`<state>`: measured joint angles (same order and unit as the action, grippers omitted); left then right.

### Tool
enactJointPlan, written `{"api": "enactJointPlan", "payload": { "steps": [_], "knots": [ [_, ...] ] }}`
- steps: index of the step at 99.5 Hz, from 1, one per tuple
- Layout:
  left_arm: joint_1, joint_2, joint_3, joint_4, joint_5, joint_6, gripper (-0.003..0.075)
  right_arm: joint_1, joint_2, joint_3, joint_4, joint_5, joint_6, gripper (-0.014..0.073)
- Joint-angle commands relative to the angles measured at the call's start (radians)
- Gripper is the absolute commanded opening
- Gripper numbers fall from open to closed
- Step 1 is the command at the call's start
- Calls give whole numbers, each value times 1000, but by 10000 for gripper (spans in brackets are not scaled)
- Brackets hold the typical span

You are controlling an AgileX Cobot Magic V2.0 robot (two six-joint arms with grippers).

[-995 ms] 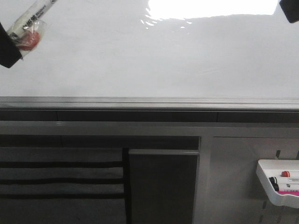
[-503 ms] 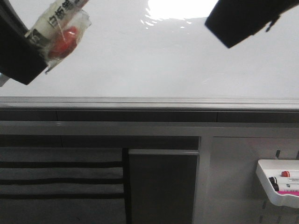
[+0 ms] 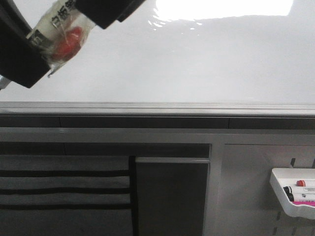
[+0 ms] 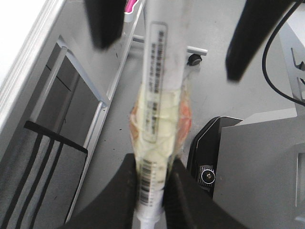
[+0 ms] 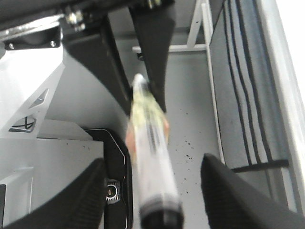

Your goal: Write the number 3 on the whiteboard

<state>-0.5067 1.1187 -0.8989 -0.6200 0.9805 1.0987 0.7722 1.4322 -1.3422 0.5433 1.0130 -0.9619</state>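
My left gripper [image 3: 39, 49] hangs at the upper left in front of the whiteboard [image 3: 197, 64], shut on a white marker [image 3: 56, 29] wrapped in clear tape with a red patch. In the left wrist view the marker [image 4: 159, 95] runs out from between the left gripper [image 4: 153, 191]. My right gripper [image 3: 106, 10] sits at the marker's far end. It is open [image 5: 152, 164], its fingers [image 5: 90, 195] wide on either side of the black-capped end [image 5: 159, 214] without touching it. No number 3 is in view on the board.
A grey metal edge strip [image 3: 157, 105] runs under the board, with a dark shelf and cabinet below it. Grey striped fabric [image 3: 64, 191] hangs at the lower left. A small white tray [image 3: 283, 191] with markers is mounted at the lower right.
The right gripper has swept leftward across the top of the front view to the marker's far end. The left gripper moved in with the marker a second ago, then held still.
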Motion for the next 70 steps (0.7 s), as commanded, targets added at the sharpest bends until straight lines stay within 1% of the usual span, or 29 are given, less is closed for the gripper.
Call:
{"api": "enactJointPlan", "payload": {
  "steps": [1,14,29,49,59,70],
  "knots": [
    [-9,-22,-30,-49,-30,3,-20,14,10,-87,20,17,-17,388],
    [-9,-22,-30,-47,-30,3,-20,16,48,-156,20,74,-17,388],
    [-9,-22,-30,-47,-30,3,-20,16,66,-167,20,83,-17,382],
    [-9,-22,-30,-47,-30,3,-20,16,72,-167,18,83,-17,290],
    [-9,-22,-30,-47,-30,3,-20,16,72,-167,18,84,-17,271],
    [-9,-22,-30,-47,-30,3,-20,16,72,-167,18,89,-14,270]
  ]
}}
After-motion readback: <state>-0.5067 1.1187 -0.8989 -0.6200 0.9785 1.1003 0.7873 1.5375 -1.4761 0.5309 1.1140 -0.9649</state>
